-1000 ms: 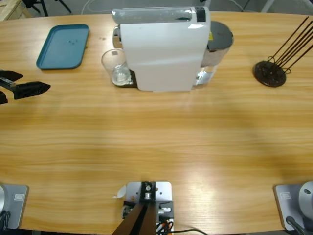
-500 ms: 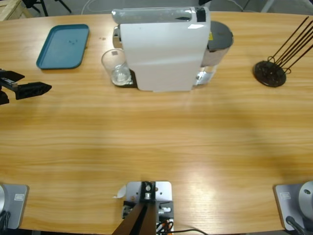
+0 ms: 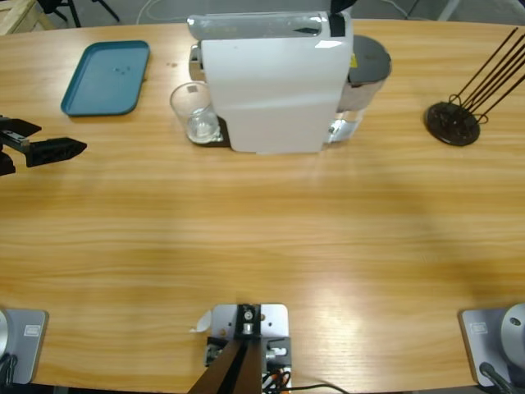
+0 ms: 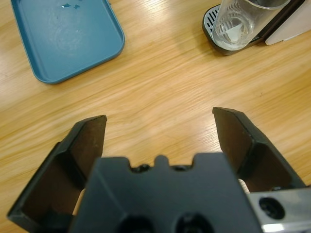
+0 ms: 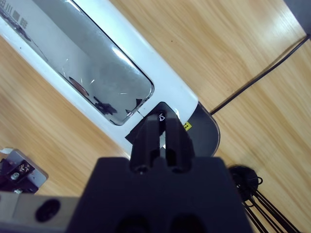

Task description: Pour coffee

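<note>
Your coffee is hard to make out: the clear glass holds at most a shallow, pale, watery layer at its bottom, seen best in the left wrist view. The glass stands upright on the dark drip tray at the left end of the white coffee machine, toward the far side of the wooden table.

The machine's long axis runs left to right across the table, its spout end toward the glass and its grey water tank at the right end. In the right wrist view you can see a small white symbol on a black button and a small yellow sticker beside it; the grey print at that view's top left corner is too small to read.

Your right gripper has its jaws pressed together, tips over that button at the end of the machine's silver top panel; whether they touch it, you cannot tell.

Your left gripper hangs with jaws spread wide and holds nothing, above bare wood near the table's left edge. The teal tray lies beyond it, with a few droplets on it. A black wire stand sits at the far right.
</note>
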### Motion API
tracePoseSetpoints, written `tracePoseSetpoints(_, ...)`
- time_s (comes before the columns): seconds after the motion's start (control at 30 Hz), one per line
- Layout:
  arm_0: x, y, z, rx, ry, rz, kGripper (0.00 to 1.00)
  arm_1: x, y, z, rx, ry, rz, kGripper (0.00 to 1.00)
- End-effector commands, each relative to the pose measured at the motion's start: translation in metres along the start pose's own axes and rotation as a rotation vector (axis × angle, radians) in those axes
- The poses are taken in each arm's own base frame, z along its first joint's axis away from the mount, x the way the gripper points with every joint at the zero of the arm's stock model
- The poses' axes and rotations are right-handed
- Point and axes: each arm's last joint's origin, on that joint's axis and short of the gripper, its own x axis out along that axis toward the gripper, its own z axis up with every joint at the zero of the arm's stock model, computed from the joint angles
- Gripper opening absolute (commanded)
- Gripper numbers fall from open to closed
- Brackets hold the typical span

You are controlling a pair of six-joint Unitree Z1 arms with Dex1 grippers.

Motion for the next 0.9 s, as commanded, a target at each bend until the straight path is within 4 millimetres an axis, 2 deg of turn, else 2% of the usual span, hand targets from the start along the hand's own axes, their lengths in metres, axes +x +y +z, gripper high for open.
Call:
tracePoseSetpoints(0.03,0.010,-0.002,-0.006,0.016,0.047,-0.013,0.945,0.035,-0.003,-0.007,0.003,0.107,0.014,0.000)
tracePoseSetpoints(0.2,0.011,-0.002,-0.005,0.016,0.048,-0.013,0.945,0.042,-0.003,-0.009,0.008,0.120,0.018,0.000)
tracePoseSetpoints(0.33,0.011,-0.002,-0.005,0.016,0.048,-0.013,0.945,0.039,-0.003,-0.009,0.008,0.113,0.013,0.000)
tracePoseSetpoints(0.4,0.011,-0.002,-0.005,0.016,0.048,-0.013,0.945,0.016,-0.003,-0.006,0.004,0.046,-0.025,0.000)
tracePoseSetpoints(0.43,0.011,-0.002,-0.005,0.016,0.047,-0.013,0.945,-0.008,-0.002,-0.002,-0.001,-0.026,-0.051,0.000)
tracePoseSetpoints(0.47,0.011,-0.002,-0.005,0.016,0.047,-0.013,0.945,-0.027,-0.001,0.000,-0.003,-0.080,-0.068,0.213)
tracePoseSetpoints(0.5,0.011,-0.002,-0.005,0.016,0.047,-0.014,0.947,-0.043,0.000,0.001,-0.002,-0.122,-0.078,0.657)
tracePoseSetpoints(0.53,0.010,-0.002,-0.005,0.016,0.045,-0.015,0.950,-0.054,0.002,-0.001,0.004,-0.146,-0.083,0.901)
tracePoseSetpoints(0.57,0.010,-0.002,-0.006,0.016,0.045,-0.015,0.950,-0.061,0.003,-0.003,0.013,-0.152,-0.079,0.992)
tracePoseSetpoints(0.7,0.010,-0.002,-0.005,0.016,0.042,-0.015,0.954,-0.064,0.008,-0.018,0.039,-0.084,-0.047,1.000)
tracePoseSetpoints(0.9,0.011,-0.002,-0.006,0.016,0.045,-0.015,0.956,-0.056,0.013,-0.031,0.070,-0.035,0.011,1.000)
